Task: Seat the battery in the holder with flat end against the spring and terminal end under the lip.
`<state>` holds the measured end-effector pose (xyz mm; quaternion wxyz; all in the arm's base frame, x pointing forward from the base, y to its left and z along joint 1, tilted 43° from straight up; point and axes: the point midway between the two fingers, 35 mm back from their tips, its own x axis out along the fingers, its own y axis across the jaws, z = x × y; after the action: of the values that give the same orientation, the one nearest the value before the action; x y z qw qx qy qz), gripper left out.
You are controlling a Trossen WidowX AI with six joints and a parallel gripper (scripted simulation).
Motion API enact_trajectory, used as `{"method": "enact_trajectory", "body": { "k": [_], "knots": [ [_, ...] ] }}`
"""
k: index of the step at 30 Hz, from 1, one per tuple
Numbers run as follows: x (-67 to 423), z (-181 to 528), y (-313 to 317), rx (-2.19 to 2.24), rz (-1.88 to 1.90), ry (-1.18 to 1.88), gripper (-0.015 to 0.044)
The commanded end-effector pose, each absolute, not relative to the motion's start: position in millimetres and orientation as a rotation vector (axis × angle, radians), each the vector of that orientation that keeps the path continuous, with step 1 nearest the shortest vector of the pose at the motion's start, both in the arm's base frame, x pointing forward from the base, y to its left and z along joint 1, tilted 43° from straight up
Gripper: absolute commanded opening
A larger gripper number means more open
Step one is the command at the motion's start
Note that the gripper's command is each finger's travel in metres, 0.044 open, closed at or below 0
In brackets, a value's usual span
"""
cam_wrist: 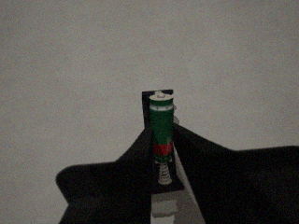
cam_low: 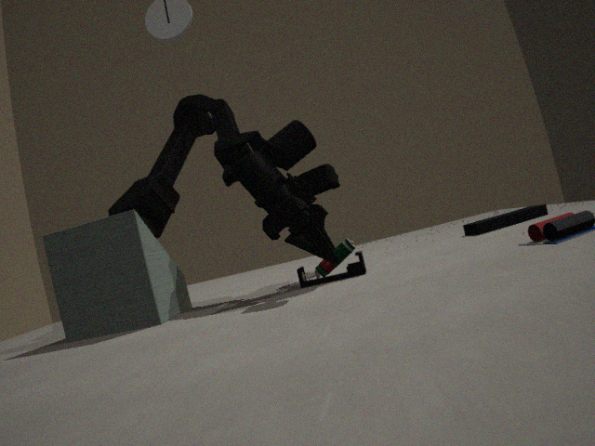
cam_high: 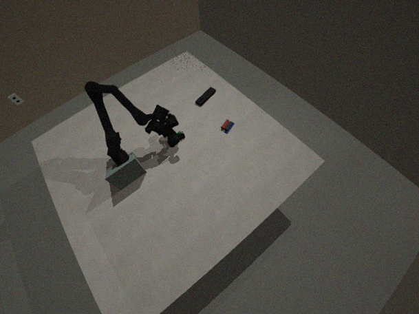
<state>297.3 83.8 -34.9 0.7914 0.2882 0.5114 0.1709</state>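
My gripper (cam_wrist: 161, 128) (cam_low: 326, 256) (cam_high: 176, 137) is shut on a green battery (cam_wrist: 162, 123) (cam_low: 342, 252) with a red band near its flat end. The battery is tilted: its flat red end is down by the spring (cam_wrist: 163, 174) (cam_low: 310, 275) of the black holder (cam_low: 343, 274) (cam_wrist: 147, 100), and its white terminal end (cam_wrist: 161, 96) is raised above the holder's lip (cam_low: 359, 261). The holder lies on the white table, in line with the battery in the wrist view.
A black bar (cam_high: 204, 96) (cam_low: 504, 219) lies at the far side of the table. A red cylinder (cam_high: 225, 124) (cam_low: 548, 226) and a dark cylinder (cam_low: 569, 224) lie on a blue pad (cam_high: 230, 128) nearby. The arm's grey-green base block (cam_high: 125, 174) (cam_low: 108, 273) stands to the left.
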Motion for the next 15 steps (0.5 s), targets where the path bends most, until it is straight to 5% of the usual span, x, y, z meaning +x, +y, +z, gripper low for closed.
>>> {"method": "enact_trajectory", "body": {
  "k": [1, 15],
  "knots": [
    [293, -35, 84, 0.623, 0.362, 1.102, 0.0063],
    [281, -35, 84, 0.621, 0.357, 1.103, 0.0063]
  ]
}}
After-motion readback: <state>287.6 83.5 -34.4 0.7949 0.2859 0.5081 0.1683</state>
